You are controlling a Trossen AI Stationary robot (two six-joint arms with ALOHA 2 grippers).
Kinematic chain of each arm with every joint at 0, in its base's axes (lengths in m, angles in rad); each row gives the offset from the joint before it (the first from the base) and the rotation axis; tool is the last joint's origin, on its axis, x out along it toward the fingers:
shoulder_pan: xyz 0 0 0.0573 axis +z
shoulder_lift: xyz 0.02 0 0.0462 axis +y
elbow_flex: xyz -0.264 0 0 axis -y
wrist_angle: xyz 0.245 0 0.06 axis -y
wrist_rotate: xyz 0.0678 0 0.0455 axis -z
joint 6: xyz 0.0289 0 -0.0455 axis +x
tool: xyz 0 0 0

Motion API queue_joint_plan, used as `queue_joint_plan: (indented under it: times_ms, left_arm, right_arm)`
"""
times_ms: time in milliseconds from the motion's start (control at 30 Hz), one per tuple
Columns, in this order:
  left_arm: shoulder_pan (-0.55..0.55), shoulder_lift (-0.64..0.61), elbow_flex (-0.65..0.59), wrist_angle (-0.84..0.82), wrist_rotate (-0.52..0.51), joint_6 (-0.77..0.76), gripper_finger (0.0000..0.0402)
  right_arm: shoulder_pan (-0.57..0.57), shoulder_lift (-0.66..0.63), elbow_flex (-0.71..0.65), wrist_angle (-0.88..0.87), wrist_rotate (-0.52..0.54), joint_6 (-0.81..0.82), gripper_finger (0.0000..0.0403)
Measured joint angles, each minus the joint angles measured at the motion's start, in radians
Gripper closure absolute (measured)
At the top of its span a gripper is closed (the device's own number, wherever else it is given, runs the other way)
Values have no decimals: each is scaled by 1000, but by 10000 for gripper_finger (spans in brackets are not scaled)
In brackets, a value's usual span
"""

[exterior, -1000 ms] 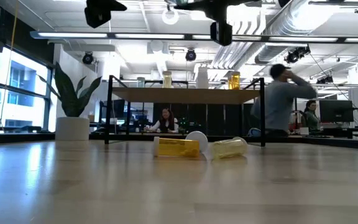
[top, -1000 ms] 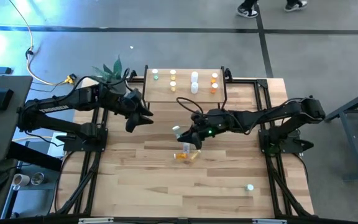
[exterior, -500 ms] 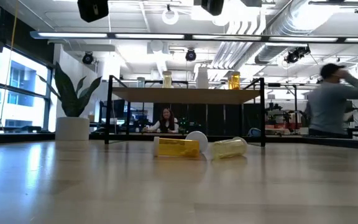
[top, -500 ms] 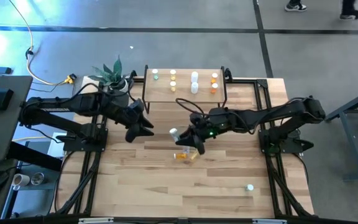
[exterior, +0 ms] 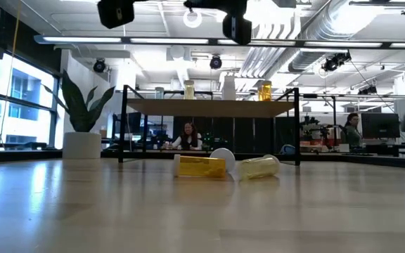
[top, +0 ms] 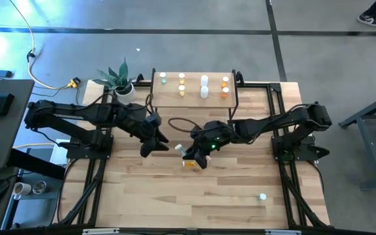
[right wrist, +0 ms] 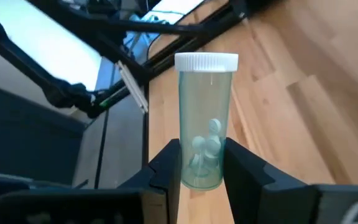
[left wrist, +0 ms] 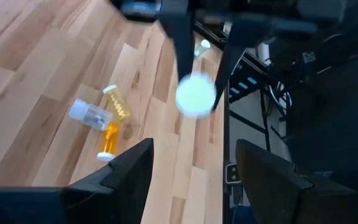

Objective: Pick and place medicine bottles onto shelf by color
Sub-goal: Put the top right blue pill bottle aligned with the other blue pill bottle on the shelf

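Note:
My right gripper (top: 191,152) hovers over the table's middle, shut on a pale green medicine bottle (right wrist: 205,124) with a white cap (top: 180,149). My left gripper (top: 154,140) is open just left of it, its fingers pointing at the cap (left wrist: 196,96) with a gap between. Below lie a clear bottle (left wrist: 89,113), a yellow one (left wrist: 117,102) and an orange one (top: 189,163), all on their sides. The shelf (top: 194,98) stands at the far edge with several bottles upright on its top. A green bottle (top: 262,196) stands near the front right. My right gripper pinches the pale green bottle's bottom end (right wrist: 204,177) between its two fingers (right wrist: 169,165), one on either side of its round wall. The fingers lie along the bottle, which sticks out past them cap first toward the left gripper, lifted clear of the table.
A potted plant (top: 117,81) stands at the far left corner beside the shelf. Black frame rails (top: 286,189) run along both table sides. Bare wood lies at the front and left. People sit and stand in the room beyond the table.
My left gripper has swung toward the table's right and near edge, closing on the right gripper, and stayed open. My right gripper has carried the pale green bottle a little nearer, rolling its wrist. The bottles on the table have kept still.

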Motion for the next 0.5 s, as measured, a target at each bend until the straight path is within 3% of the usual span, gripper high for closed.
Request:
queue_joint_plan:
  times_ms: [500]
  left_arm:
    - [0, 147, 0, 65, 17, 0, 183]
  right_arm:
    - [1, 82, -1, 1, -39, -4, 320]
